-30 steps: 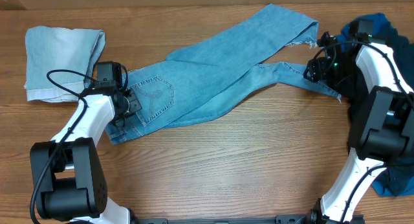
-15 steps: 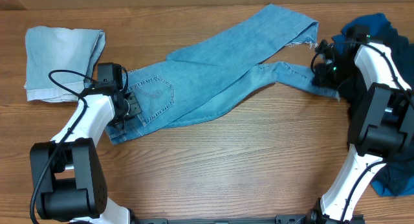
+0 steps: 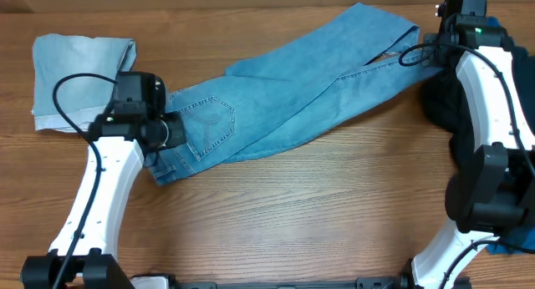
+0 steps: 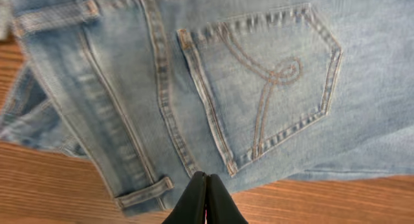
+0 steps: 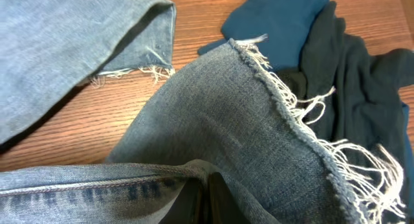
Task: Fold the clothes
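The light-blue jeans [image 3: 284, 88] lie diagonally across the table, waist at the lower left and legs running to the upper right. My left gripper [image 3: 171, 132] is shut and empty above the waist edge beside the stitched back pocket [image 4: 265, 81]; its fingertips [image 4: 206, 185] are pressed together over the denim by a belt loop [image 4: 142, 193]. My right gripper [image 3: 428, 51] is shut on one leg near its frayed hem [image 5: 291, 120]. The denim is pinched at the fingertips, and the fingers [image 5: 207, 201] show in front of it. The other leg's hem [image 5: 129, 30] lies flat just beyond.
A folded paler denim piece [image 3: 79, 82] rests at the far left. A heap of black [image 3: 439, 105] and blue garments [image 5: 278, 23] sits at the right edge beside my right arm. More blue cloth [image 3: 510, 239] shows at the lower right.
My right gripper shut on the lower leg's hem and carried it up and back toward the other leg. The left arm lifted, and the waist shifted slightly.
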You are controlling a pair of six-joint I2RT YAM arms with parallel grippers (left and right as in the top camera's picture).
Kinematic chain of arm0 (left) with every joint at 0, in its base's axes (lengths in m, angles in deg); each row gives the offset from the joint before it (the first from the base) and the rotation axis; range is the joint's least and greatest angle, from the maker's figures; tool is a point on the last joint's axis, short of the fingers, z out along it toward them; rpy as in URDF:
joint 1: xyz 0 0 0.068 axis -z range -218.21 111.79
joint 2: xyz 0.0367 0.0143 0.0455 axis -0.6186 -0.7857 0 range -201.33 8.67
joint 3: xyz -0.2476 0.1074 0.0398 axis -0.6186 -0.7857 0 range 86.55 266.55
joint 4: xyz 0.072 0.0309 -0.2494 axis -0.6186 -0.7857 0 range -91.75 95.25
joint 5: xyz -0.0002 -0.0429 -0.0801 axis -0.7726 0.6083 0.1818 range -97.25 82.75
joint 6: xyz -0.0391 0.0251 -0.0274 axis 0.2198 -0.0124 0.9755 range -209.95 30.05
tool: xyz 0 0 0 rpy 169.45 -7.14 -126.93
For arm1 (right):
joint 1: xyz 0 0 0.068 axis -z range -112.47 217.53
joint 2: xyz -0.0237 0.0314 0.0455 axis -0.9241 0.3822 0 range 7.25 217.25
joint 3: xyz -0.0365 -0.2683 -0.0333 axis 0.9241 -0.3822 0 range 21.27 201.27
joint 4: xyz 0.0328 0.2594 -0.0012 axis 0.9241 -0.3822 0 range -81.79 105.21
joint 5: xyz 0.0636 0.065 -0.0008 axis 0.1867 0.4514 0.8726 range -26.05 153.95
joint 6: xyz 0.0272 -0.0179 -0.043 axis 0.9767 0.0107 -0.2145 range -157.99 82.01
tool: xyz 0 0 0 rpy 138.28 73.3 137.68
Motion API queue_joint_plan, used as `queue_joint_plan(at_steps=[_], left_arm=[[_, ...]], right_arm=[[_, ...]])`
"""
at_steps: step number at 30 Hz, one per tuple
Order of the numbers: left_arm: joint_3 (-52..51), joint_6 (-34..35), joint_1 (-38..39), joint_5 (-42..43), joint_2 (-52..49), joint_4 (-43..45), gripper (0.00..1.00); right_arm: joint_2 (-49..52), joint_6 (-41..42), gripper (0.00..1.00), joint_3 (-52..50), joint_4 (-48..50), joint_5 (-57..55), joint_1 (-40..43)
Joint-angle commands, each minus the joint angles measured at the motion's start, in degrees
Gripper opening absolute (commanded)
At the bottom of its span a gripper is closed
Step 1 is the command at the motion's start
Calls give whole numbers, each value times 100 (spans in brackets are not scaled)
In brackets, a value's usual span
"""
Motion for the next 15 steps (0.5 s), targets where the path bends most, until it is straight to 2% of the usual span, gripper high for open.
queue_joint_plan(at_steps=[1,6,10,15], left_arm=[[-533,-129,236,247,-243,382,4],[-1261,-129,798,214,-247,656,4],[-1862,42,870,212,-251,1550,4],[-1971,66,870,109,-271,2448,4]], right_arm=[[-273,105,4,153,-85,184,35],[-273,105,4,151,-173,811,35],[-273,107,4,151,-501,1132,35],[-271,109,4,151,-931,1134,35]])
